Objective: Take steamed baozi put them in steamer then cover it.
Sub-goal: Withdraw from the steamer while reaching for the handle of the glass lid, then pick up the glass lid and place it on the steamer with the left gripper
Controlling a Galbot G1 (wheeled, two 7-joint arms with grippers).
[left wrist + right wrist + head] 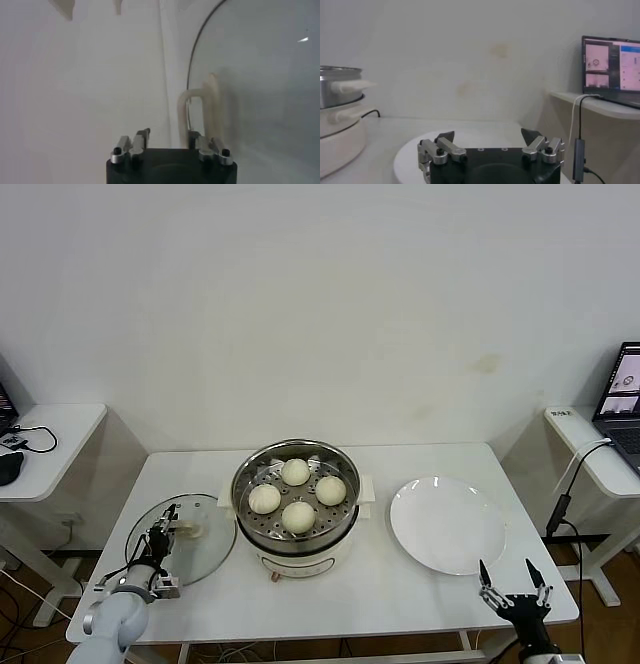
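Note:
The steamer [343,531] stands mid-table, a shiny steel pot on a cream base. Four steamed baozi lie on its perforated tray: one at the back [295,471], one right [330,490], one left [264,499], one at the front [298,516]. The cover [205,549], a clear glass lid with a beige handle [190,531], lies flat on the table left of the steamer. My left gripper [165,532] is open just beside the handle. In the left wrist view the handle [200,105] lies just ahead of one of the gripper's [168,134] fingers. My right gripper [512,587] is open and empty at the front right.
An empty white plate [447,524] lies right of the steamer and shows below my right gripper [488,135] in its wrist view [405,155]. Side desks stand at both sides, the right one with a laptop [625,399] and cables.

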